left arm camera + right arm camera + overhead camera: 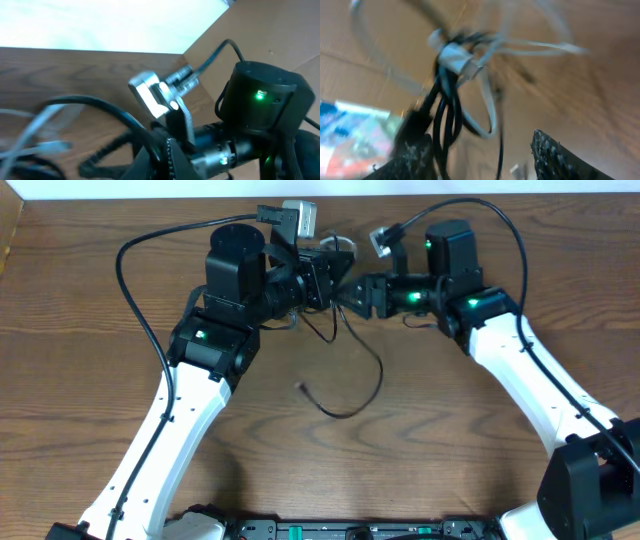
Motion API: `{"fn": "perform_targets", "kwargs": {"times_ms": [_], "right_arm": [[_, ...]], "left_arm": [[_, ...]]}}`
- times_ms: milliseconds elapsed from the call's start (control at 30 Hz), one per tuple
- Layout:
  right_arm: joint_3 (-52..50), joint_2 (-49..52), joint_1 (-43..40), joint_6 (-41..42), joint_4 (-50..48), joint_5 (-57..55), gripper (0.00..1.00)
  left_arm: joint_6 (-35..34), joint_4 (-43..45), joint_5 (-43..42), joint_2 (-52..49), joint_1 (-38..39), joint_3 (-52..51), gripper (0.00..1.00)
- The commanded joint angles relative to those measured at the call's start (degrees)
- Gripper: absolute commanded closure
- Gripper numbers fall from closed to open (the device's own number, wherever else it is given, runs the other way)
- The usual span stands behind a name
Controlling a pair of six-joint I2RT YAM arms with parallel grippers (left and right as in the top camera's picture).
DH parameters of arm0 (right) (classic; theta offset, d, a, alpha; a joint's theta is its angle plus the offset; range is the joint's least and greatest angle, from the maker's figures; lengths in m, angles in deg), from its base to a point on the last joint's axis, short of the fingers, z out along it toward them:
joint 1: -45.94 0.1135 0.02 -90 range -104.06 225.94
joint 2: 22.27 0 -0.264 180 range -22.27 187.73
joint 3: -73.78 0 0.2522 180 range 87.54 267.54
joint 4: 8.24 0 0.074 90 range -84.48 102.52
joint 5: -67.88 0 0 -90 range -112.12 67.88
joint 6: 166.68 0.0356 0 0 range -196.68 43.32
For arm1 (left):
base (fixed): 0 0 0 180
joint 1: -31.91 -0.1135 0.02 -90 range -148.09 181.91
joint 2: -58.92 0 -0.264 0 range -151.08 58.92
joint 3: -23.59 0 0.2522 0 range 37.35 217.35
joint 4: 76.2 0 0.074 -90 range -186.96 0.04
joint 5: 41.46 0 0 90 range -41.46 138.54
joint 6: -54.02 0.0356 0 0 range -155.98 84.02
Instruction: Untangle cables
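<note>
The cables hang as a tangle between the two grippers at the table's far middle. In the overhead view a thin black cord (pixel 352 402) loops down onto the table and ends in a small plug. My left gripper (pixel 333 280) is shut on the bundle; in the left wrist view its fingers (pixel 167 161) are pressed together, with a blurred white cord (pixel 47 146) to the left. My right gripper (pixel 352 292) faces it, open. In the right wrist view its fingers (pixel 482 160) stand wide apart, with black cords (pixel 444 117) and a white cord (pixel 489 107) hanging between them below a white plug (pixel 457 57).
The wooden table (pixel 450 460) stretches to the front and sides. Thick black arm wires arc over the back left (pixel 130 290) and the back right (pixel 515 240). The right arm's motor housing (pixel 262 102) fills the right of the left wrist view.
</note>
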Motion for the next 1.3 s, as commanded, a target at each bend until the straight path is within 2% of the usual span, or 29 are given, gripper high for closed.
{"fn": "perform_targets", "kwargs": {"times_ms": [0, 167, 267, 367, 433, 567, 633, 900, 1067, 1267], "right_arm": [[0.59, 0.37, 2.16, 7.74, -2.51, -6.45, 0.42], [0.59, 0.37, 3.85, 9.77, -3.37, -7.54, 0.45], [0.59, 0.37, 3.76, 11.98, 0.00, -10.47, 0.54], [0.52, 0.37, 3.37, 14.93, 7.72, -18.69, 0.72], [0.39, 0.37, 2.84, 14.91, 12.44, -23.17, 0.81], [-0.85, 0.37, 1.27, 13.55, 20.52, -30.51, 0.88], [-2.27, 0.37, 0.42, 11.30, 23.08, -32.65, 0.90], [-9.51, 0.37, -5.11, 5.51, 28.24, -34.77, 0.86], [-9.81, 0.15, -7.78, -1.77, 28.50, -27.74, 0.82], [-7.98, -1.81, -9.35, -4.48, 27.39, -18.40, 0.79]], "left_arm": [[-1.29, 0.35, -2.19, 0.33, 3.02, 0.44, 0.92], [-1.29, 0.81, -2.01, 0.33, 4.52, 0.44, 0.93], [-1.29, 1.20, -1.99, 0.46, 4.35, 0.44, 0.92], [-1.29, 3.67, -2.01, 1.38, 3.43, 0.44, 0.93], [-1.33, 5.29, -1.99, 2.71, 1.92, 0.44, 0.92], [-2.80, 5.86, -1.57, 6.73, -2.01, 0.46, 0.92], [-2.80, 4.94, -1.57, 8.98, -3.93, 0.46, 0.93], [-2.73, -0.81, -1.60, 15.45, -12.98, 0.44, 0.92], [-0.96, -6.67, -2.51, 15.15, -16.28, 0.44, 0.93], [6.47, -13.68, -8.28, 9.46, -13.44, 0.26, 0.93]]}}
